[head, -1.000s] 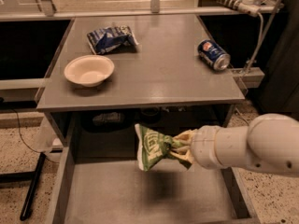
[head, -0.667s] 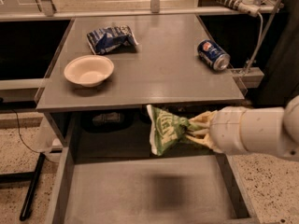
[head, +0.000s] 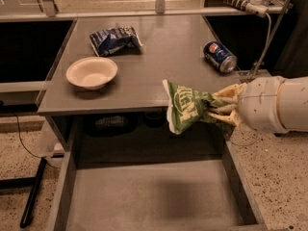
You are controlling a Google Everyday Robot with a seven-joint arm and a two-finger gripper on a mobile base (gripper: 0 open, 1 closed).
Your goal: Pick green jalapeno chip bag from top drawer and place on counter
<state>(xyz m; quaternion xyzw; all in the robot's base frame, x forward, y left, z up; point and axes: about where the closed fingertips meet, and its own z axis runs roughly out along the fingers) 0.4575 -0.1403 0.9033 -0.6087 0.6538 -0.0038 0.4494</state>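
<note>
Green foil crumpled, the green jalapeno chip bag [head: 188, 110] hangs above the open top drawer [head: 144, 198], at the front edge of the surface [head: 159, 66]. Our hand [head: 219, 111] pinches its right end tight.

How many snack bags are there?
2. The gripper, over the top drawer's right side, holds the green jalapeno chip bag in shut jaws; the blue and white bag lies far left on the counter.
</note>
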